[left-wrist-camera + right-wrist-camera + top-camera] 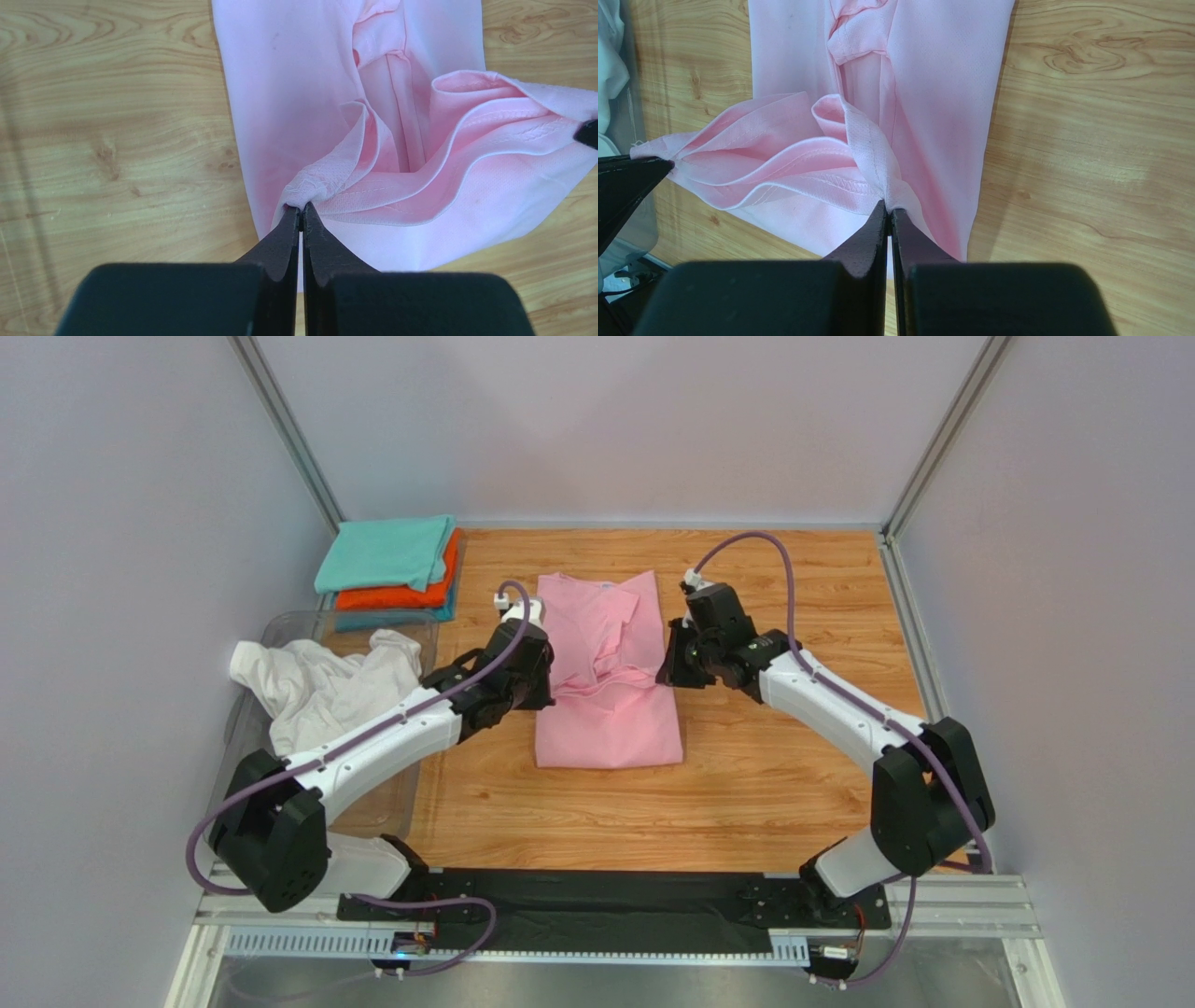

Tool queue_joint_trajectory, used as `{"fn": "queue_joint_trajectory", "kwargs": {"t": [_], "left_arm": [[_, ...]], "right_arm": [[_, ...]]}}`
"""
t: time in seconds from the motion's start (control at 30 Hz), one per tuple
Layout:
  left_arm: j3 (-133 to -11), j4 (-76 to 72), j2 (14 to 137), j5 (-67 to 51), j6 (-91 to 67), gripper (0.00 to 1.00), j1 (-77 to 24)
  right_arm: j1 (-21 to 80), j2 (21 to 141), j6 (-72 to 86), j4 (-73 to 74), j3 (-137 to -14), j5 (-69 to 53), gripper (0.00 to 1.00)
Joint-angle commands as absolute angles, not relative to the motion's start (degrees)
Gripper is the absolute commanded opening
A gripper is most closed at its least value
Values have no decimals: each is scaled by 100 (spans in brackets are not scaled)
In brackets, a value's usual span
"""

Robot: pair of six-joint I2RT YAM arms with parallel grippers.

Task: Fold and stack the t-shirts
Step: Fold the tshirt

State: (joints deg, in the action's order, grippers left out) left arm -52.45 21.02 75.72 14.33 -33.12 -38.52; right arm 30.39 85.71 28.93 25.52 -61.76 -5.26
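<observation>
Left arm (379,735) and right arm (835,707): white links, black joints; purple cables (755,536); black wedge end effector fingers (281,245).

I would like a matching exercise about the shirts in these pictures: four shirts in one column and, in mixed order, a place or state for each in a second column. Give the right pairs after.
Column one
1. pink t-shirt
2. white t-shirt
3. teal t-shirt
4. orange t-shirt

Column two
A. folded, topmost of the folded ones
B. crumpled, at the left side
C. folded, second from the top
D. in the middle, pinched by the left gripper and the right gripper

Pairs: 1-D, 2-B, 3-A, 4-C
</observation>
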Motion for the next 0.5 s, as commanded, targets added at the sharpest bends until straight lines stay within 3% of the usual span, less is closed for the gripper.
{"fn": "queue_joint_trajectory", "kwargs": {"t": [0.0,0.47], "left_arm": [[-5537,1706,7751,1248,-3015,0,-3718],[-5730,1090,8735,800,-2769,0,-3278]], "right_arm": [[2962,8841,2681,2268,-6591,-720,0],[2698,9720,2698,2030,-6908,-729,0]]}}
